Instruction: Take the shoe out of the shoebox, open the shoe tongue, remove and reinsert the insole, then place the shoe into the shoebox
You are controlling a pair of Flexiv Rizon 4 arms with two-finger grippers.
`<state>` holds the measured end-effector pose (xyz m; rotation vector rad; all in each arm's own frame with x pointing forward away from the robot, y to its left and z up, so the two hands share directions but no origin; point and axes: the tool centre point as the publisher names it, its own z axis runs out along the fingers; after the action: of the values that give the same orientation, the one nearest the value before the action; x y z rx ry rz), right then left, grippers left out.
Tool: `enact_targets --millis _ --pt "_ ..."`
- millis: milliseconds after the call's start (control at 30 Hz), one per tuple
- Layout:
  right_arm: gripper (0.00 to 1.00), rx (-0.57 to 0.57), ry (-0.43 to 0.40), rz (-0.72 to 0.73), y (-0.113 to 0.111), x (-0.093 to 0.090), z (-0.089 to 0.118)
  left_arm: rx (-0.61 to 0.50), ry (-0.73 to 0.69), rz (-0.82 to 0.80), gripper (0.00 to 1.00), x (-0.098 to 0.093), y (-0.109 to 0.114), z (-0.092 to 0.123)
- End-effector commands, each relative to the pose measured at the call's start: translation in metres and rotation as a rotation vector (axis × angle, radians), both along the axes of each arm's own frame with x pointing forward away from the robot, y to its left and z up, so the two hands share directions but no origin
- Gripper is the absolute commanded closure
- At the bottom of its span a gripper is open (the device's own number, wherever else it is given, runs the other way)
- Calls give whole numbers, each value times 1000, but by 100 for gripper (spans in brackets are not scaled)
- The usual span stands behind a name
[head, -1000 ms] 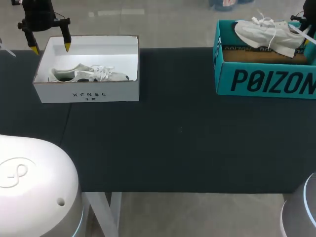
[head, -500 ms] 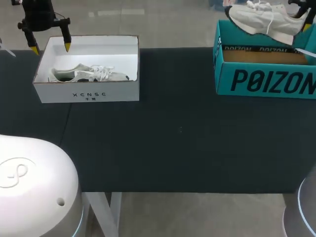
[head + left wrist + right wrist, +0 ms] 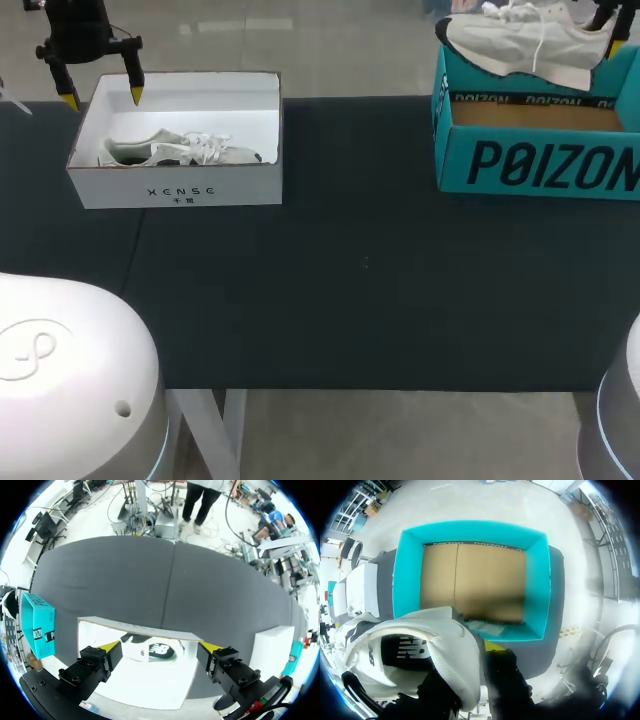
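A white sneaker hangs tilted above the open teal shoebox, clear of its rim. My right gripper is shut on the sneaker's heel end. In the right wrist view the sneaker sits against the gripper, with the box's bare cardboard floor below. My left gripper stands open over the back left corner of a white shoebox. A second white sneaker lies inside that box. In the left wrist view this sneaker shows under the open gripper.
The dark table spreads between the two boxes and toward its front edge. A crumpled sheet of paper lies at the near wall of the teal box. From the left wrist, the teal box shows far off to the side.
My right gripper has lifted the white sneaker up out of the teal shoebox and carried it a little to the left. The left arm has stayed still.
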<state>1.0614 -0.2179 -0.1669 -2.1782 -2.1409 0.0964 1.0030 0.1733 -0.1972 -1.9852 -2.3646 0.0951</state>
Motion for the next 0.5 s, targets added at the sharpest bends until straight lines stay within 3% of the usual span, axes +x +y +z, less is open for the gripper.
enact_targets --millis 33,133,500 --pt "100 -51 -455 26 20 -62 9 2 0 0 0 0 0 1" --pt "100 -54 -455 83 33 -71 10 2 0 0 0 0 0 1" --pt "100 -54 -455 83 33 -71 10 2 0 0 0 0 0 1"
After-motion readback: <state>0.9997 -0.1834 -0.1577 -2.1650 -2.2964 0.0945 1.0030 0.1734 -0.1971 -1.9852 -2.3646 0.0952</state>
